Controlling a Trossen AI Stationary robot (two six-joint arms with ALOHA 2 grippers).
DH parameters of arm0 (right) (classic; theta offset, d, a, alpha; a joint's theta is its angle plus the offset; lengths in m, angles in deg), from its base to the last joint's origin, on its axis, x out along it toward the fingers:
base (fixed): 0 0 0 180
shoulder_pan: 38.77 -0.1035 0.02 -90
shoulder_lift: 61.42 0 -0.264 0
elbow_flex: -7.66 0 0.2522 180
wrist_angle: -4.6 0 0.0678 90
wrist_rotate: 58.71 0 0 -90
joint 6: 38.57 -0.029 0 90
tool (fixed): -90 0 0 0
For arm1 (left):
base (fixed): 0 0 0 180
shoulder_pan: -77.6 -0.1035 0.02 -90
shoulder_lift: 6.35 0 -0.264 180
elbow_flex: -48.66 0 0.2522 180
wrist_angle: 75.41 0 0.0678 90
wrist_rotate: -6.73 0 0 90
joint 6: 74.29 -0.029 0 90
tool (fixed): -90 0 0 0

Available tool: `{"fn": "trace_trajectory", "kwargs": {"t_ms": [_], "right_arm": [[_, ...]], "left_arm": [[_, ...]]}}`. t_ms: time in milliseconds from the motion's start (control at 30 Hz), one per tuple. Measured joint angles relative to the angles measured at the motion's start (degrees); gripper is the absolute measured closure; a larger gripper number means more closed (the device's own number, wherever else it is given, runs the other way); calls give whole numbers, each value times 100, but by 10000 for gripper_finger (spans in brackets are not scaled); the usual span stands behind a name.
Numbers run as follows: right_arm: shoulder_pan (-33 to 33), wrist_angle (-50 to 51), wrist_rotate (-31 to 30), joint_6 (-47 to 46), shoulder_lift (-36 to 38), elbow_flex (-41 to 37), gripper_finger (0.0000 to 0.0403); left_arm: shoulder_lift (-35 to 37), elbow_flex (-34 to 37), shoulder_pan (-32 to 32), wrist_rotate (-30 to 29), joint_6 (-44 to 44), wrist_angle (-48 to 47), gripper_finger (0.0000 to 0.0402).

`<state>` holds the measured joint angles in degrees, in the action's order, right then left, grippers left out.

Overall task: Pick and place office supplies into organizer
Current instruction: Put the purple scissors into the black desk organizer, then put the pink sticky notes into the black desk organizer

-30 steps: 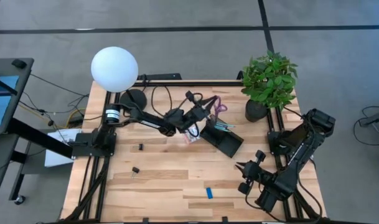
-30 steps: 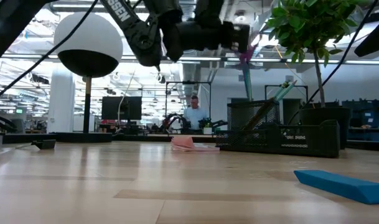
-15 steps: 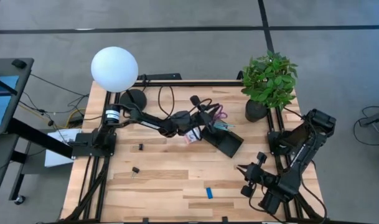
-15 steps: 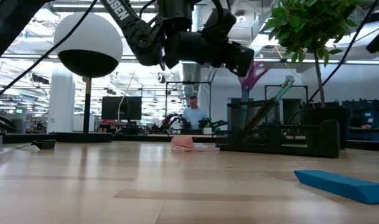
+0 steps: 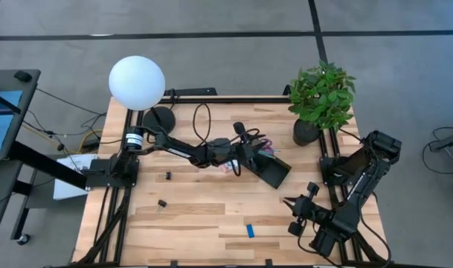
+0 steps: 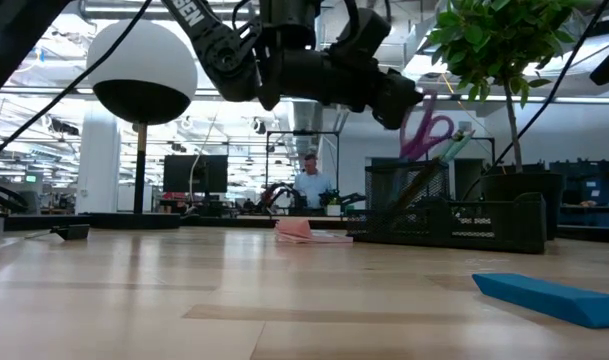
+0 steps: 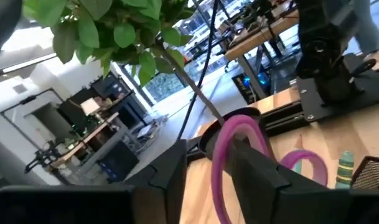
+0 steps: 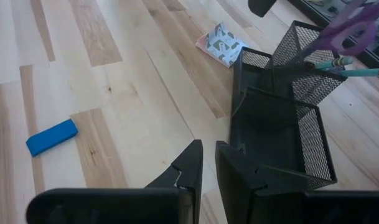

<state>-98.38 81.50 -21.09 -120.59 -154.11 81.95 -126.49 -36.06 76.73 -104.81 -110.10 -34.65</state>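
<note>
The purple-handled scissors (image 6: 430,128) stand tilted in the taller back section of the black mesh organizer (image 5: 271,168), handles up, beside pens (image 8: 354,67). My left gripper (image 7: 208,148) reaches level to them from the table's left. Its fingers stand apart with one purple handle loop (image 7: 229,134) between them. My right gripper (image 8: 208,150) hovers near the table's right front corner, shut on nothing. A white patterned packet (image 5: 227,167) lies flat just left of the organizer. A blue block (image 5: 250,231) lies near the front edge. My left gripper has the scissors' upper handle loop (image 7: 221,155) between its parted fingers, coming level from the table's left. A gap shows between the loop and one finger. The other finger (image 7: 257,171) hides the loop's far side, so I cannot tell whether it touches.
A potted plant (image 5: 321,97) stands at the far right corner, close behind the organizer. A white globe lamp (image 5: 137,82) with a round black base (image 5: 161,117) stands at the far left. Two tiny black pieces (image 5: 166,176) (image 5: 161,202) lie on the left half.
My left gripper has gone down and toward the table's front, onto the organizer, and has tipped to point level. The scissors went with it. Their handles have sunk lower, and they now stand tilted in the organizer's back section.
</note>
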Motion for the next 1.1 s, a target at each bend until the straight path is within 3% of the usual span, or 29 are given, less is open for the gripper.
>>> {"fn": "trace_trajectory", "kwargs": {"t_ms": [233, 367, 467, 600, 633, 800, 1100], "right_arm": [[0, -22, 0, 0, 0, 0, 363], [0, -22, 2, 2, 0, 0, 363], [0, -22, 31, 2, 0, 0, 363], [0, -22, 136, -46, 0, 0, 363], [0, -22, 132, -81, 0, 0, 363], [0, -1, 110, -151, 0, 0, 363], [0, 4, 111, -249, 2, 0, 363]], "left_arm": [[11, -152, 89, -1263, -97, 305, 232], [71, -485, 276, -2176, -636, 208, 209], [110, -868, 518, -3397, -1411, -43, 197], [160, -1595, 867, -6211, -2892, -881, 193], [214, -1716, 942, -6517, -2688, -1326, 193], [552, -1947, 1370, -6833, -2192, -3067, 193], [1496, -1941, 1166, -6848, -1986, -4229, 193]]}}
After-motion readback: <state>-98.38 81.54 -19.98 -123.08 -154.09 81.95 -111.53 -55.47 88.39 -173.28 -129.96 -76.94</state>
